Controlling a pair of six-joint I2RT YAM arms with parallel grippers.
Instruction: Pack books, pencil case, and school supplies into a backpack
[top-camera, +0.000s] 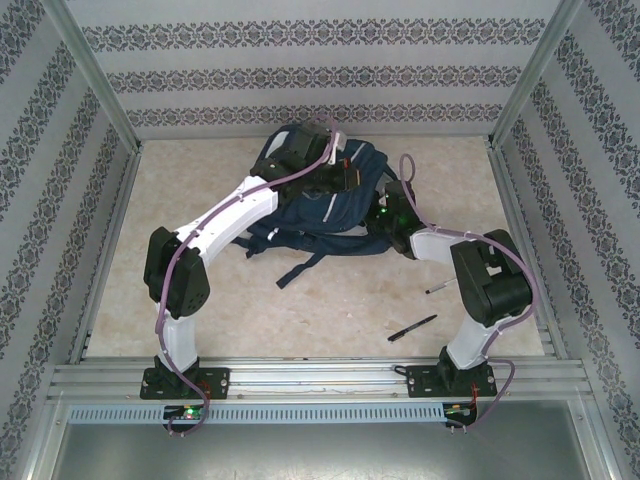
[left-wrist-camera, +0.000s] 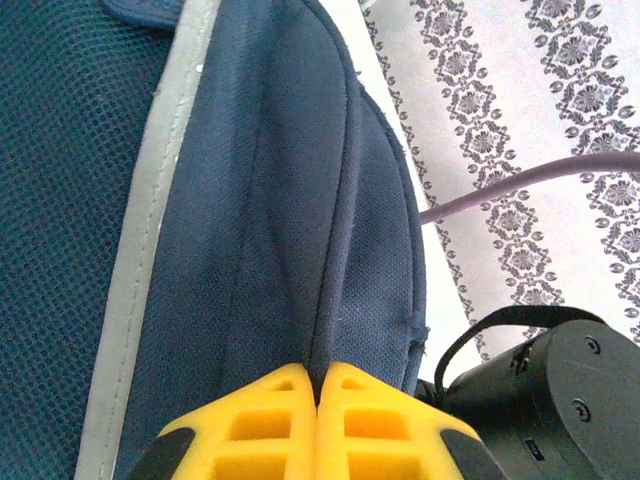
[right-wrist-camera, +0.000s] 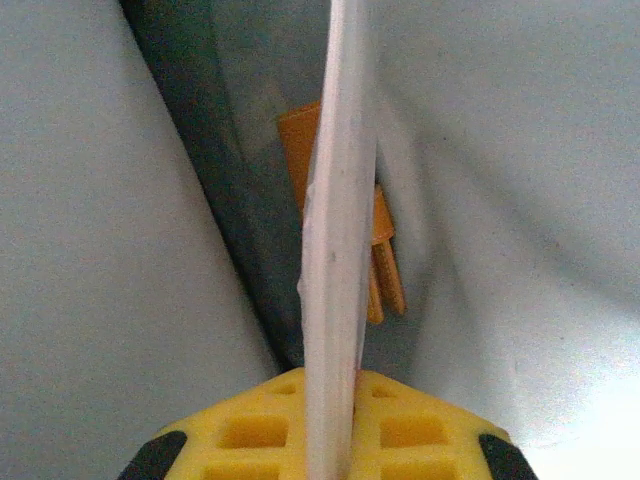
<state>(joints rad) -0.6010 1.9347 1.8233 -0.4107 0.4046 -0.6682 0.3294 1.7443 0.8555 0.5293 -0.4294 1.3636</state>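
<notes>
The navy backpack lies at the back middle of the table. My left gripper is at its top and, in the left wrist view, the yellow fingers are shut on a fold of the backpack's fabric. My right gripper reaches in from the right side. In the right wrist view it is shut on the flat white packet, seen edge-on inside the pale-lined bag. A black pen lies on the table at the right. The navy booklet is out of view.
An orange item sits deep inside the bag behind the packet. A second slim pen lies beside the right arm. Dark straps trail from the backpack toward the front. Patterned walls close in the table.
</notes>
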